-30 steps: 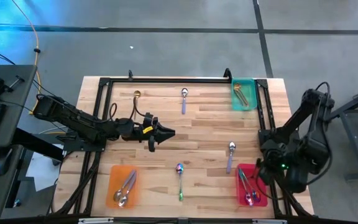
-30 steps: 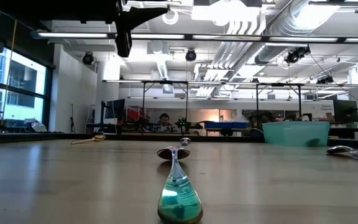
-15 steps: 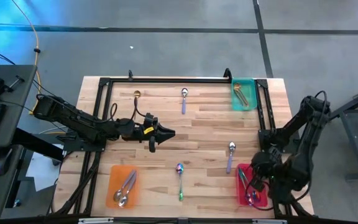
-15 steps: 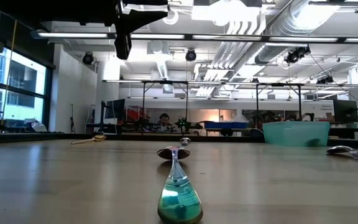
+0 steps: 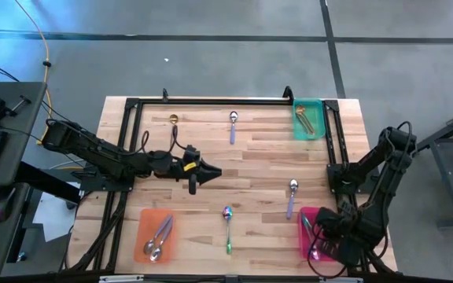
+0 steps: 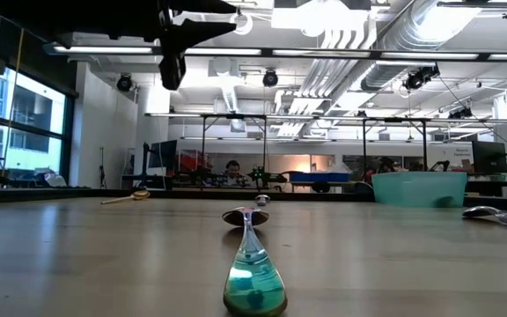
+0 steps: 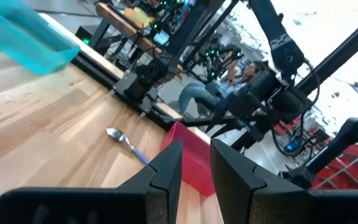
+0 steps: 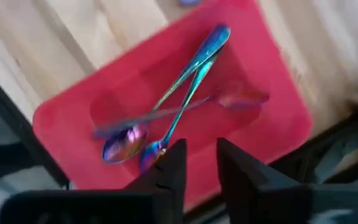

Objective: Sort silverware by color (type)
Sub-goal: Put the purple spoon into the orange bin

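Observation:
My right gripper hangs open, fingers pointing down, just above the red tray at the near right. Three rainbow spoons lie crossed in that tray; one of them shows blurred. My left gripper hovers level over the table's left middle, slightly open and empty. A rainbow spoon lies on the wood near the front. Two spoons with purple handles and a gold spoon also lie loose on the wood.
An orange tray at the near left holds silver spoons. A teal tray at the far right holds gold spoons. A black frame runs along the table's far and side edges. Bare wood lies in the table's middle.
My right gripper has gone down and toward the table's near edge, and now sits low over the red tray.

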### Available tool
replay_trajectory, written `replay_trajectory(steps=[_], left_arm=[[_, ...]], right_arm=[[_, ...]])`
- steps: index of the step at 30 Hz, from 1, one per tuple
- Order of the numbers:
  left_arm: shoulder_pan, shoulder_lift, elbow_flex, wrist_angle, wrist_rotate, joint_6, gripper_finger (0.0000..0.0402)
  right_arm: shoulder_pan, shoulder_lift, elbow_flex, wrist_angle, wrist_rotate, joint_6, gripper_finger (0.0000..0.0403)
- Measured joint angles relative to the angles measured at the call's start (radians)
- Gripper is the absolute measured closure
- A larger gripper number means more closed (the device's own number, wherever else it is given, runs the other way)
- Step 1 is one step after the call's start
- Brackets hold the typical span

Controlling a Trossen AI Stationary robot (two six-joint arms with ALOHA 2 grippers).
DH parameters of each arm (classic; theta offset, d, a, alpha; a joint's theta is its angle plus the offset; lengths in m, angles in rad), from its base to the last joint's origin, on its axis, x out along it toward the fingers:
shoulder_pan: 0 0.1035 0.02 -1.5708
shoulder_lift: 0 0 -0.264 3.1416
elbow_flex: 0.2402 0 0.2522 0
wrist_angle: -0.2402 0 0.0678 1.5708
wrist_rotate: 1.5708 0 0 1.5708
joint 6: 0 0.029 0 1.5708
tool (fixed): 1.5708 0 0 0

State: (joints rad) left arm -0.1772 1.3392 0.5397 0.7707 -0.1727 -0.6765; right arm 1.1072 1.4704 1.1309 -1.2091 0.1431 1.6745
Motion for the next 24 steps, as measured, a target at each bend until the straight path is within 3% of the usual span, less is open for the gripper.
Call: replay_trajectory(steps=[5, 12, 17, 24], left_arm=[[0.0, -0.009, -0.001, -0.083, 0.007, -0.004, 0.0328], [0.001, -0.112, -0.001, -0.31, 0.007, -0.019, 0.0342], [0.002, -0.183, 0.0, -0.528, -0.005, -0.048, 0.037], [0.0, -0.225, -0.006, -0.591, 0.002, -0.041, 0.04]], right_arm=[[0.0, -0.012, 0.001, 0.04, -0.066, 0.014, 0.0274], [-0.048, -0.103, 0.043, 0.036, 0.115, 0.219, 0.0288], [-0.206, -0.121, 0.043, 0.0, 0.198, 0.345, 0.0306], [-0.486, -0.103, 0.027, -0.052, 0.196, 0.337, 0.0258]])
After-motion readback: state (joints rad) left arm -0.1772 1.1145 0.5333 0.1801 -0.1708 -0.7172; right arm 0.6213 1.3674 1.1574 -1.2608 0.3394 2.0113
